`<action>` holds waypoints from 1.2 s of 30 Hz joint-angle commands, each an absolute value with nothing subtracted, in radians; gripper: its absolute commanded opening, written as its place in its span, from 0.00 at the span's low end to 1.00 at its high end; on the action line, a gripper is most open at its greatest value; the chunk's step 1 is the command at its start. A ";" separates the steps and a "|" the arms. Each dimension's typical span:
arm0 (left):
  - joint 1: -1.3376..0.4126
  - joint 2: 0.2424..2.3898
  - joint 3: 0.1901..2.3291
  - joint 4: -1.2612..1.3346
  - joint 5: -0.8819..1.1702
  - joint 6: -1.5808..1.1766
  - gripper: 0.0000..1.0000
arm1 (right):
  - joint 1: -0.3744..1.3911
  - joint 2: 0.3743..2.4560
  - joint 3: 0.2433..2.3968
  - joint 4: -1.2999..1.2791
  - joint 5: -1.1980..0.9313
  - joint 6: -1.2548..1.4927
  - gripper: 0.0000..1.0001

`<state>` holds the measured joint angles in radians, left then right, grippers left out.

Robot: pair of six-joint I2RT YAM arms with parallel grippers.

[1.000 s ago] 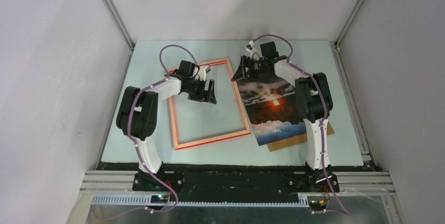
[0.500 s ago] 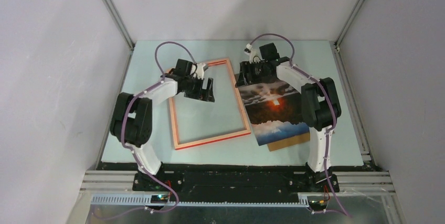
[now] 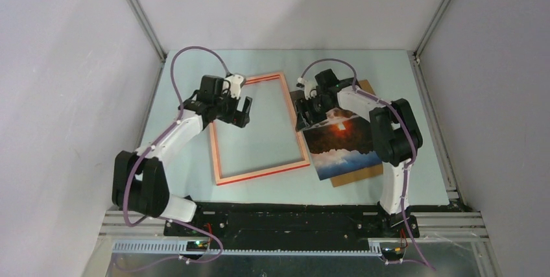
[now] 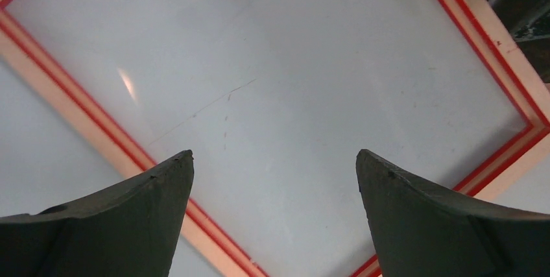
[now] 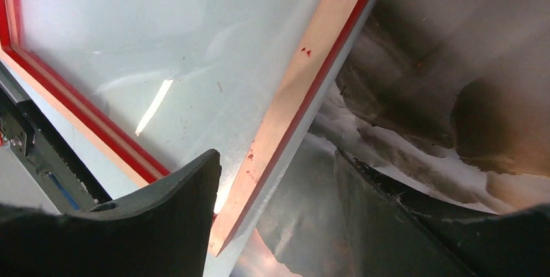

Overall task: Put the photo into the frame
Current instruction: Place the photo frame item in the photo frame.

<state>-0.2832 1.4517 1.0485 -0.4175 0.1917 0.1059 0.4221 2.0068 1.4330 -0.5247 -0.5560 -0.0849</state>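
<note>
The frame [image 3: 262, 172] lies flat on the middle of the table [image 3: 292, 189], its long sides running away from the arms. The photo [image 3: 340, 144] lies just to its right, on a board [image 3: 355, 174] that sticks out before and behind it. The left gripper [image 3: 237, 109] hangs over the frame's far left part. The right gripper [image 3: 303, 113] straddles the frame's right side and the photo's far left corner.
</note>
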 commanded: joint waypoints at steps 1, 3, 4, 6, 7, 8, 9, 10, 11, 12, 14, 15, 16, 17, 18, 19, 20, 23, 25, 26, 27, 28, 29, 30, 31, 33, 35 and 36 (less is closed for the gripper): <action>-0.251 1.362 1.013 -0.430 0.111 0.154 1.00 | 0.437 1.985 1.431 -0.550 -0.570 -0.117 0.68; -0.233 1.347 1.005 -0.437 0.093 0.155 1.00 | 0.443 1.987 1.425 -0.553 -0.577 -0.119 0.68; -0.226 1.341 0.999 -0.442 0.091 0.155 1.00 | 0.446 1.987 1.424 -0.553 -0.578 -0.120 0.68; -0.198 1.331 0.991 -0.448 0.091 0.150 1.00 | 0.453 1.987 1.419 -0.556 -0.583 -0.122 0.67; -0.177 1.330 0.990 -0.450 0.096 0.147 1.00 | 0.455 1.987 1.416 -0.559 -0.588 -0.123 0.67; -0.166 1.326 0.987 -0.455 0.104 0.141 1.00 | 0.458 1.990 1.414 -0.560 -0.595 -0.124 0.67; -0.144 1.324 0.986 -0.458 0.107 0.137 1.00 | 0.464 1.991 1.411 -0.563 -0.596 -0.124 0.67; -0.134 1.321 0.983 -0.461 0.112 0.133 1.00 | 0.466 1.995 1.409 -0.565 -0.601 -0.126 0.66; -0.116 1.320 0.982 -0.463 0.114 0.132 1.00 | 0.471 1.997 1.407 -0.568 -0.604 -0.127 0.66; -0.110 1.316 0.980 -0.467 0.113 0.131 1.00 | 0.474 1.999 1.406 -0.569 -0.607 -0.130 0.66; -0.088 1.308 0.974 -0.471 0.109 0.134 1.00 | 0.483 2.002 1.404 -0.573 -0.611 -0.133 0.66; -0.076 1.305 0.972 -0.472 0.107 0.136 1.00 | 0.488 2.002 1.402 -0.577 -0.612 -0.135 0.66; -0.069 1.300 0.966 -0.474 0.103 0.140 1.00 | 0.491 2.002 1.400 -0.579 -0.613 -0.137 0.65; -0.057 1.298 0.964 -0.476 0.102 0.141 1.00 | 0.496 2.001 1.394 -0.583 -0.615 -0.139 0.65; -0.052 1.295 0.959 -0.477 0.097 0.145 1.00 | 0.498 1.999 1.390 -0.583 -0.621 -0.141 0.65; -0.044 1.293 0.956 -0.476 0.094 0.148 1.00 | 0.501 1.997 1.379 -0.581 -0.625 -0.141 0.65; -0.040 1.293 0.950 -0.476 0.086 0.152 1.00 | 0.504 1.995 1.375 -0.580 -0.631 -0.142 0.65; -0.032 1.294 0.942 -0.478 0.062 0.156 1.00 | 0.515 1.993 1.364 -0.581 -0.645 -0.144 0.65; -0.031 1.297 0.939 -0.483 0.044 0.157 1.00 | 0.522 1.989 1.361 -0.581 -0.656 -0.144 0.65; -0.030 1.298 0.938 -0.485 0.033 0.157 1.00 | 0.527 1.989 1.361 -0.580 -0.663 -0.143 0.65; -0.030 1.298 0.938 -0.489 0.020 0.156 1.00 | 0.534 1.986 1.361 -0.579 -0.665 -0.142 0.65; -0.029 1.297 0.938 -0.491 0.015 0.156 1.00 | 0.542 1.986 1.361 -0.577 -0.670 -0.142 0.65; -0.029 1.295 0.935 -0.497 0.007 0.156 1.00 | 0.547 1.985 1.361 -0.575 -0.672 -0.142 0.65; -0.028 1.292 0.935 -0.500 0.005 0.157 1.00 | 0.557 1.984 1.361 -0.571 -0.678 -0.142 0.65; -0.028 1.288 0.934 -0.506 0.004 0.160 1.00 | 0.563 1.982 1.361 -0.570 -0.682 -0.140 0.65; -0.027 1.281 0.931 -0.513 -0.019 0.163 1.00 | 0.581 1.982 1.361 -0.562 -0.685 -0.136 0.65; -0.028 1.274 0.929 -0.521 -0.029 0.166 1.00 | 0.600 1.982 1.361 -0.549 -0.683 -0.130 0.65; -0.028 1.272 0.930 -0.524 -0.030 0.166 1.00 | 0.611 1.980 1.362 -0.540 -0.683 -0.126 0.65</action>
<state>-0.0360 1.3174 0.9413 -0.5110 0.0097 0.1410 0.5705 2.0068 1.3613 -0.5743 -0.6445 -0.1284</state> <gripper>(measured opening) 0.995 0.649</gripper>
